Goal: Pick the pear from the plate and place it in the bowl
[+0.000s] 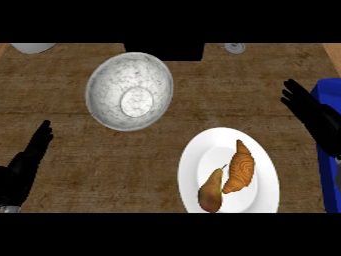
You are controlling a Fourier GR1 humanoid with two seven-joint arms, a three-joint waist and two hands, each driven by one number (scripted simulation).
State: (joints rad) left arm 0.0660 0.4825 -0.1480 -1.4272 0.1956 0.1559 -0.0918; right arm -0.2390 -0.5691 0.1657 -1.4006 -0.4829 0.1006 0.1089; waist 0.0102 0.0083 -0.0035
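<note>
On plate (195,159), pear (211,192) lies long axis near-far w/ stem pointing away.

Rough matt brown counter (69,115), glossy marbled grey bowl (106,82), smooth white plate (202,150), matt black hands.

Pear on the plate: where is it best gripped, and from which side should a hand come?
Probably round its wide lower body, from above. The pear lies on its side on the plate, with its stem end toward the croissant, which crowds its right flank. Its left flank is free. The right hand, open, is the nearer one.
</note>
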